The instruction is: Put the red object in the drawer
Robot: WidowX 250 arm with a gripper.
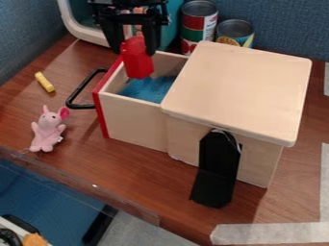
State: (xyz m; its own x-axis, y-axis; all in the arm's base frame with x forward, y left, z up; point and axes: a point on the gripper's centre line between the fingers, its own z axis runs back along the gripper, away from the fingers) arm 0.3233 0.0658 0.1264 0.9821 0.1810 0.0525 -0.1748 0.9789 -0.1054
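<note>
At the top of the camera view, my black gripper [136, 45] hangs over the left part of the wooden box, its fingers closed around the upper end of the red object [138, 60]. The red object hangs upright above the pulled-out drawer [132, 120], its lower end over the drawer's opening. Blue material lines the drawer's inside. A red front panel and a black handle are on the drawer's left side. Whether the object touches the lining, I cannot tell.
Two cans [198, 24] stand behind the box [237, 86]. A black strap-like item [217, 168] leans on its front. Left of the drawer handle [78, 91] lie a pink plush toy [48, 129] and a yellow stick [44, 82].
</note>
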